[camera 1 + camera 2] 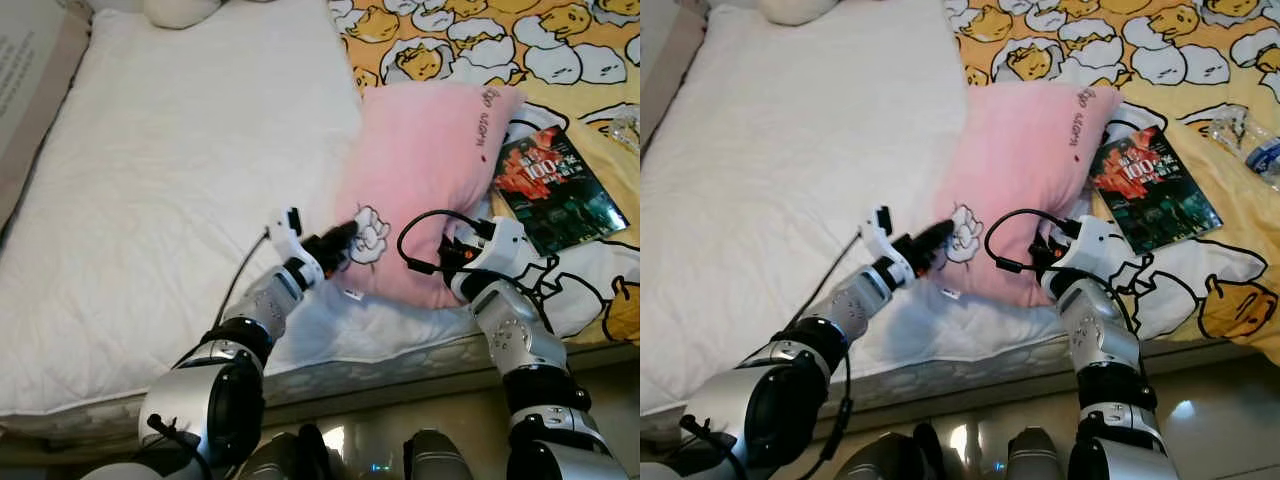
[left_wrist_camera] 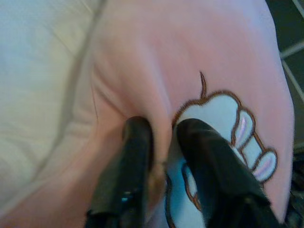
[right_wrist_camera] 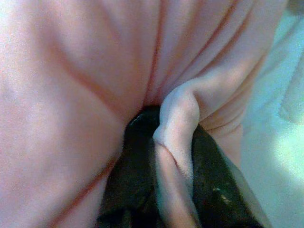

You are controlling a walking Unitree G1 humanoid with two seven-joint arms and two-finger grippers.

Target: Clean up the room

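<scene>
White mattress (image 1: 170, 180) bearing pink pillow (image 1: 420, 170) beside yellow patterned blanket (image 1: 480, 40); left gripper (image 2: 164, 156) pinching pillow's near edge; right gripper (image 3: 166, 156) clamped on pillow fold; book (image 1: 555, 185) adjacent.

The robot has two silver metallic arms with glossy black joint housings at the elbows and shoulders. The left arm (image 1: 255, 315), in the lower left of the head views, ends in a white wrist block and a left gripper (image 1: 345, 238) with two long black fingers. A thin black cable runs along this forearm. The right arm (image 1: 515, 335), at lower right, carries a white wrist module with orange-red detail and a looping black cable (image 1: 425, 235). The right gripper (image 3: 173, 190) has two smooth, dark, rounded fingers.
</scene>
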